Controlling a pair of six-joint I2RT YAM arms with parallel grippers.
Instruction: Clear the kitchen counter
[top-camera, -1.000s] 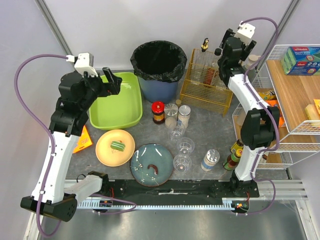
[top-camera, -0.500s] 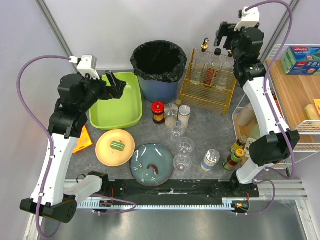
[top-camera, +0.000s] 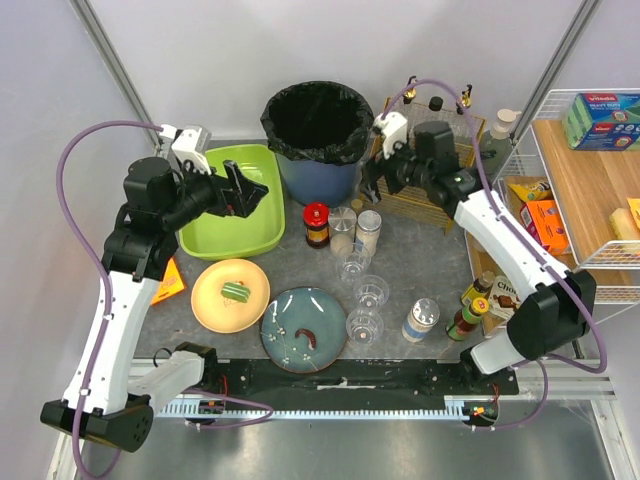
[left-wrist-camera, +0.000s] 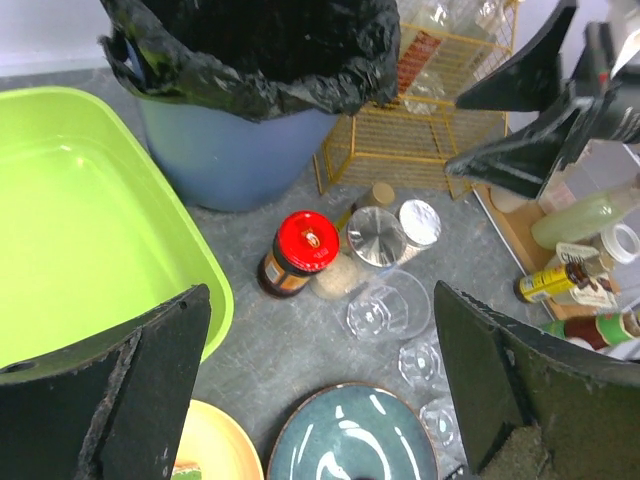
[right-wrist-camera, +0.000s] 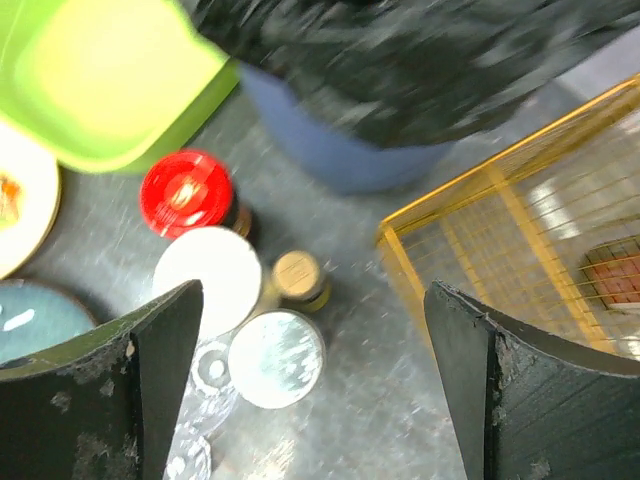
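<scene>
The kitchen counter (top-camera: 425, 262) is a grey mottled top. On it stand a red-lidded jar (top-camera: 316, 222), two shakers (top-camera: 343, 228), a small cork-lidded jar (right-wrist-camera: 297, 275), three clear glasses (top-camera: 371, 292) and another shaker (top-camera: 420, 320). In front are a yellow plate (top-camera: 222, 305) and a blue plate (top-camera: 290, 318), each with a scrap on it. My left gripper (top-camera: 247, 190) hovers open over the green tub's right rim, nothing between its fingers (left-wrist-camera: 150, 380). My right gripper (top-camera: 372, 178) hangs open and empty above the jars, beside the yellow wire basket.
A green tub (top-camera: 232, 205) and a black-lined bin (top-camera: 319, 130) stand at the back. The yellow wire basket (top-camera: 425, 185) holds bottles. A white wire rack (top-camera: 585, 180) fills the right side, bottles (top-camera: 470, 310) at its foot. An orange scrap (top-camera: 165, 285) lies at the left.
My right arm has swung down and left from high over the basket to just above the jars. My left gripper has shifted right, toward the tub's right rim.
</scene>
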